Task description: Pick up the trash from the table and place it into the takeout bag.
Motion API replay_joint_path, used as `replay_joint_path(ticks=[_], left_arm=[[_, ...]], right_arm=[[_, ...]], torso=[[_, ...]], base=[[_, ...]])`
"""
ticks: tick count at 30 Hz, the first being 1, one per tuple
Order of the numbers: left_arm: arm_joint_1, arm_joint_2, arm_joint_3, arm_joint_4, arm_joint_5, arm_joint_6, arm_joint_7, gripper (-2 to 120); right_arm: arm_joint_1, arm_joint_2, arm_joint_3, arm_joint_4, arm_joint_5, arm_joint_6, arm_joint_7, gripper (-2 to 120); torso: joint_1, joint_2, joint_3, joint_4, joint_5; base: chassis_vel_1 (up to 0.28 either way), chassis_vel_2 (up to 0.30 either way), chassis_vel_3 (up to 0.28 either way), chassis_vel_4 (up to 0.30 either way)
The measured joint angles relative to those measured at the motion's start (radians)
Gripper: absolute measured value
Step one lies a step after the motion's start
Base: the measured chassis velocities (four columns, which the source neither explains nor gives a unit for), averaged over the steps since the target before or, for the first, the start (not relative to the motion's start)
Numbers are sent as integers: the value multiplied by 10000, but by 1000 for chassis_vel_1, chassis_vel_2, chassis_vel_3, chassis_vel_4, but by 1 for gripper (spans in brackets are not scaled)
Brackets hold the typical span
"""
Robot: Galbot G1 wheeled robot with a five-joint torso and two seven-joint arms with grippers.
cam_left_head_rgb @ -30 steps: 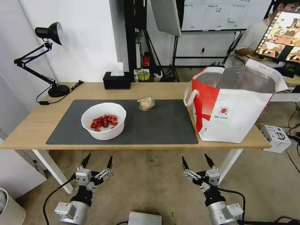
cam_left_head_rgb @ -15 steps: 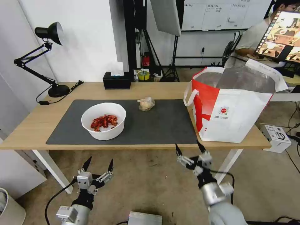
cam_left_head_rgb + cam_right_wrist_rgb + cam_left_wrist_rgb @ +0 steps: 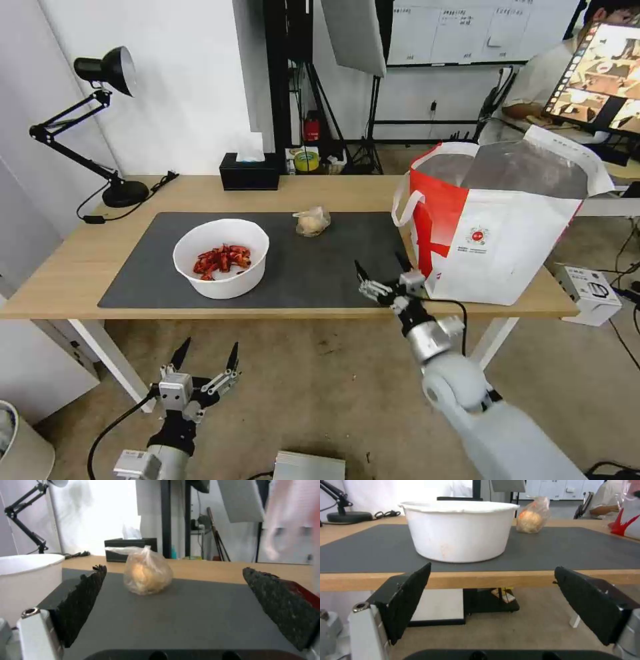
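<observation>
The right claw (image 3: 383, 273) is hovering over the near edge of the bench (image 3: 60, 267), above the dark grey mat (image 3: 347, 267), with its jaws spread wide and holding nothing. It is pointing at the small clear bag with a beige lump (image 3: 311, 221), which is lying near the mat's far edge, well apart from the claw. In the right wrist view the bag (image 3: 146, 573) is sitting between the two fingers (image 3: 83, 600), farther off.

Handling judgement: the film is probably thin, soft and slippery, and the load light. The lump gives the firmest hold; the gathered top would likely slide.

The white round bowl of red shells (image 3: 221, 257) is standing toward the mat's left near part. It looks stiff; its rim is the probable hold, kept level.

The takeout bag (image 3: 500, 220) is standing open at the bench's right end.

The left claw (image 3: 203, 347) is parked below the bench's near edge, jaws wide and empty.
</observation>
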Motion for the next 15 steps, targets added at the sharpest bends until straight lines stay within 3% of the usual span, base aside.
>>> replay_joint_path(ticks=[6,15], left_arm=[[88,-69,-91,-77,40,-3,7,100],[342,-118,-346,-177,66,-62,7,100]], right_arm=[[1301,150,-860,-1074,203,-29,71,100],[4058,1161,-2153,-3435,425,-182,198,100]], torso=[[1,0,0,-2,-1],[1,-1,0,0,0]], base=[[0,0,0,0],[0,0,0,0]])
